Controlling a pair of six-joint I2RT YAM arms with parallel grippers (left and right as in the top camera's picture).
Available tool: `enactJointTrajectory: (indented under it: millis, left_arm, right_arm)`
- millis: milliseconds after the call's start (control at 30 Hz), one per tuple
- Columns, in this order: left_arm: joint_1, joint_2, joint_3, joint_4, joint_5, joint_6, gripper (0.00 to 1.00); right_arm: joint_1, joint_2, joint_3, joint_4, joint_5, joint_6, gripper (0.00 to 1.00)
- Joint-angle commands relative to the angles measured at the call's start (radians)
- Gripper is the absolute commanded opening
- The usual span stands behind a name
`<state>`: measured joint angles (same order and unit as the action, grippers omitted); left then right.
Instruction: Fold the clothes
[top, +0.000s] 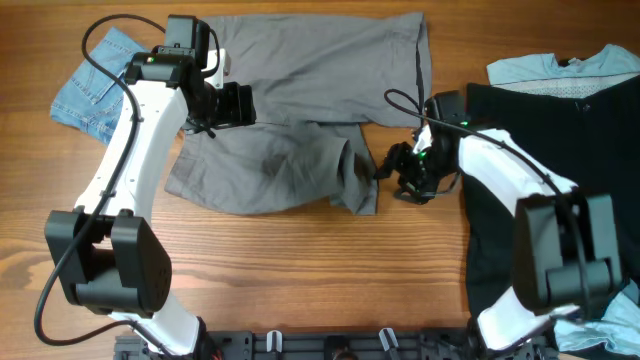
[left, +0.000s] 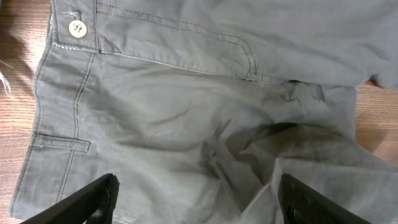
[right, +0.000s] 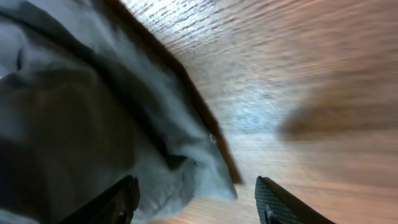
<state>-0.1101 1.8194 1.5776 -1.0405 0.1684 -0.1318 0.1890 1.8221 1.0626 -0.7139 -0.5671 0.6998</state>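
Hovering well above the grey shorts (top: 300, 70), the left tool (left: 196, 202) stands wide open with nothing in it; under it lie the waistband, a pale button (left: 76, 28) and a pocket seam, with a knot of creases between the fingers. The right tool (right: 199, 202) is down at the bench (top: 300, 270) by the hem of the nearer leg, its fingers apart and the corner of cloth lying between them. That view is blurred, so it cannot be told whether a finger already touches the cloth, but no grip is made. From above, the shorts lie across the far middle of the bench, waistband toward the left arm and legs toward the right. The farther leg is laid fairly flat, the nearer one is rumpled and bunched near the crotch. As a judgement, the folding is hardly begun. No clean fold shows. The nearer leg needs smoothing, one half has to go over the other, and the length has then to be doubled. Around the shorts the bench is brown wood grain. Small blue denim shorts (top: 90, 95) lie at the far left, partly beneath the left arm. A black garment (top: 530, 140) covers the right side, with pale blue cloth (top: 570, 65) beyond it. Nothing of the room shows past the bench.
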Motion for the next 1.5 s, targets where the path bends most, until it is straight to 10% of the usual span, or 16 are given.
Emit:
enactJointTrajectory:
  millis: [0,400,533,733,1000,1067,1100,1467]
  left_arm:
    - [0.002,-0.006,0.01,-0.001,-0.004,0.02,0.82]
    - [0.002,-0.006,0.01,-0.005,-0.004,0.02,0.82]
    - [0.002,-0.006,0.01,-0.01,-0.004,0.02,0.82]
    - [0.002,-0.006,0.01,-0.027,-0.004,0.02,0.82]
    - [0.002,-0.006,0.01,-0.03,-0.004,0.02,0.84]
    - [0.002,-0.006,0.01,-0.03,-0.004,0.02,0.84]
    - [0.002,-0.006,0.01,-0.031,-0.005,0.02,0.84]
    - [0.002,-0.006,0.01,-0.011,-0.005,0.02,0.86]
  right_arm:
    - [0.043,0.067,-0.01,0.031,-0.06,0.063,0.65]
    - [0.072,0.095,-0.034,0.075,-0.011,0.177,0.6]
    - [0.073,0.105,-0.04,0.127,-0.043,0.198,0.49]
    - [0.059,0.104,-0.041,0.154,0.01,0.211,0.04]
    - [-0.126,-0.027,0.053,0.219,0.055,-0.155,0.04]
    - [-0.162,-0.068,0.078,0.257,0.182,-0.17,0.2]
    - [-0.186,-0.092,0.079,0.297,0.245,-0.177,0.52]
    - [-0.194,-0.124,0.064,-0.06,-0.066,-0.229,0.7]
